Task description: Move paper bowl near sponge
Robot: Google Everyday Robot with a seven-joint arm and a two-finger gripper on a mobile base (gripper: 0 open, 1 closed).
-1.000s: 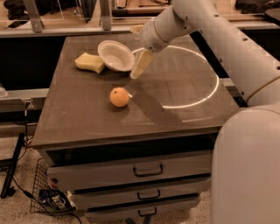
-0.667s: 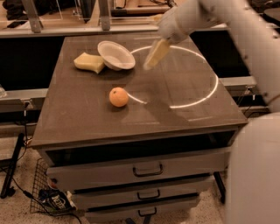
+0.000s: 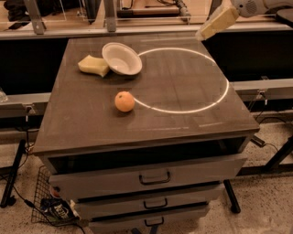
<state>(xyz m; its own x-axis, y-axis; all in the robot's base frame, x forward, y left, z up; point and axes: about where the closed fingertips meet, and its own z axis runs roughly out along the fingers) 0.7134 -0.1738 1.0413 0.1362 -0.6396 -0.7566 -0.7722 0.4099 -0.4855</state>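
Speckled flooring (image 3: pixel 265 201) and dark benches with metal rails surround a low brown cabinet whose flat top (image 3: pixel 183 119) fills most of the view. Three drawers (image 3: pixel 155 176) with dark handles are stacked in its front. A thin bright ring of light (image 3: pixel 226 87) lies across the right half of the top. The pale robot arm (image 3: pixel 261 5) enters at the upper right corner. Its tan gripper (image 3: pixel 217 22) hangs above the far right edge of the cabinet, well apart from everything on it and carrying nothing; whether it is spread or closed cannot be told.

A wire basket (image 3: pixel 46 196) sits on the floor by the lower left. The paper bowl (image 3: pixel 121 58) rests at the far left of the top, its left rim meeting the right end of the sponge (image 3: pixel 93 65). An orange fruit (image 3: pixel 124 101) sits nearer, apart from both, touching the ring's left arc.
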